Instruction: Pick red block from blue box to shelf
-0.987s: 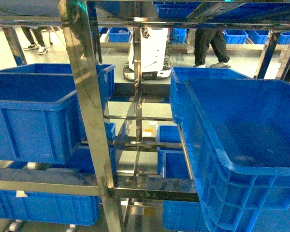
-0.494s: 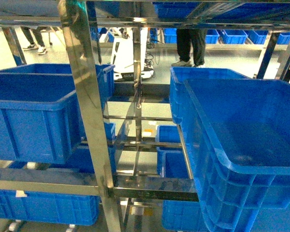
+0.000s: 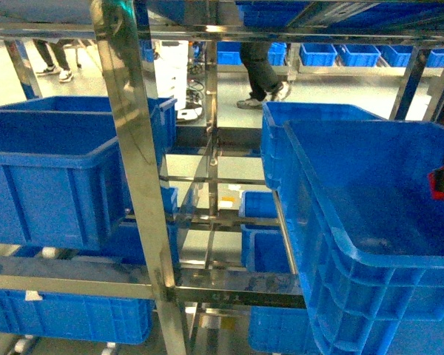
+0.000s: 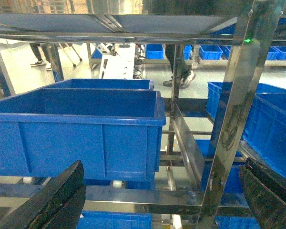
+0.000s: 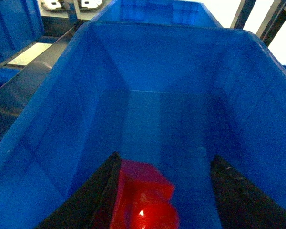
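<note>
- Right tool (image 5: 164, 191) was over the dark blue crate (image 3: 340, 244) on the right of the shelf (image 3: 129, 148); in the right wrist view the red block (image 5: 143, 198) sat between its two dark fingers (image 5: 93, 200), nearer the left one; wasn't gripped yet, w/ a gap to the right finger
- In the head view the block (image 3: 442, 182) showed only at the far right edge, above the crate floor, partly blurred
- Left tool (image 4: 157, 200) was spread wide & empty, facing the left crate (image 4: 81, 129); well apart from the block
- Blue boxes were in every view
- Risks, as I judged: off-centre hold could let the block twist or slip out early; dropped from height it could bounce on the hard crate floor; arm near the crate rim could snag it on the way out
</note>
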